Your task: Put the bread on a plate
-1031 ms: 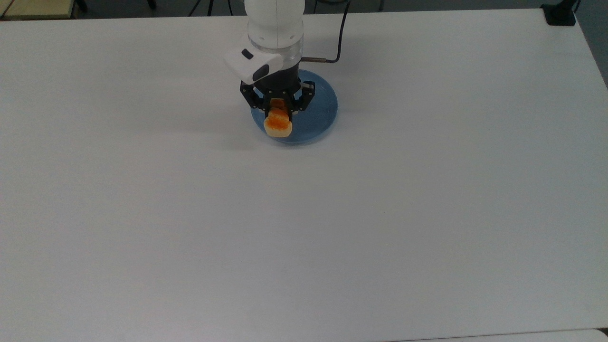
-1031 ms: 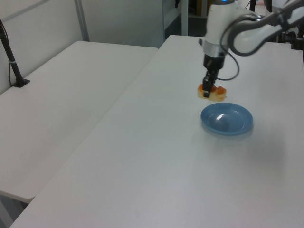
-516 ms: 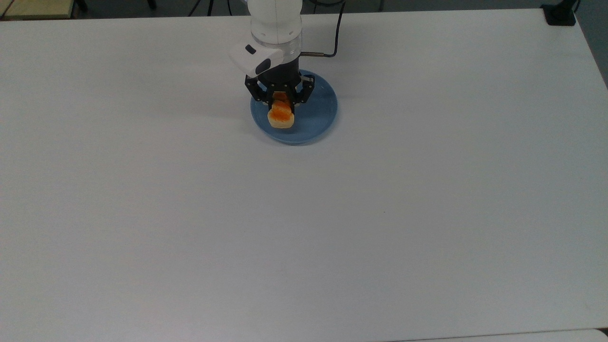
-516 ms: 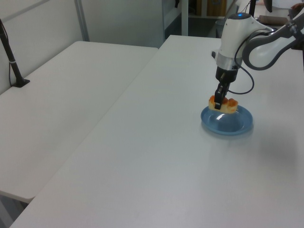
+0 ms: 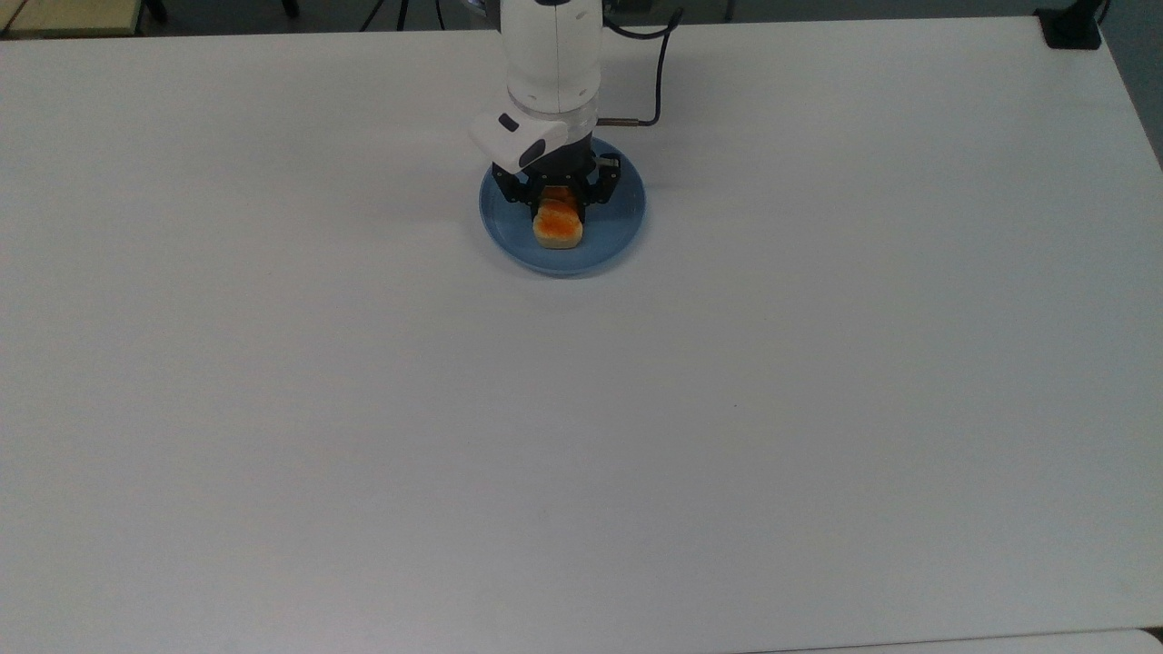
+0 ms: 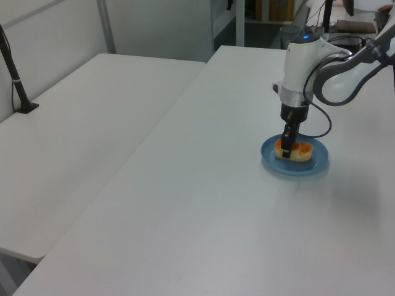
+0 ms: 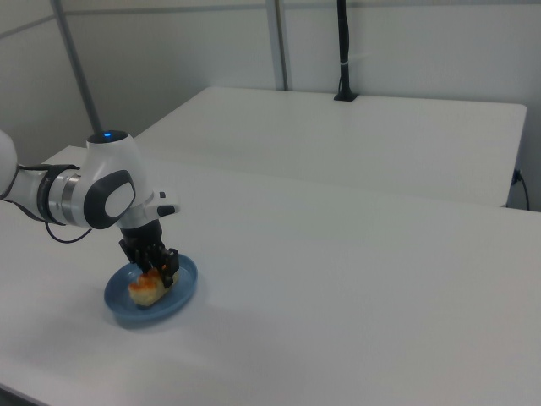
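The blue plate [image 5: 618,227] lies on the white table [image 5: 581,409] toward its far side in the top view. The bread [image 5: 557,225], orange-brown on top with pale sides, is inside the plate's rim, low over its middle or resting on it. My gripper [image 5: 561,203] comes straight down from above and is opening on the bread's far half, with a black finger on each side. The left view has the bread [image 6: 295,150] within the plate [image 6: 308,168] under the gripper [image 6: 287,148]. In the right view the bread [image 7: 146,288] pokes out below the gripper [image 7: 161,269] over the plate [image 7: 183,283].
A black cable [image 5: 650,82] loops off the wrist behind the plate. A black clamp base [image 5: 1072,27] sits at the table's far right corner in the top view. A second white table [image 6: 74,142] with a black pole [image 6: 13,77] adjoins this one.
The gripper has carried the bread from the plate's left edge in the top view to over its middle and lowered it close to the plate's surface. The grip has begun to open.
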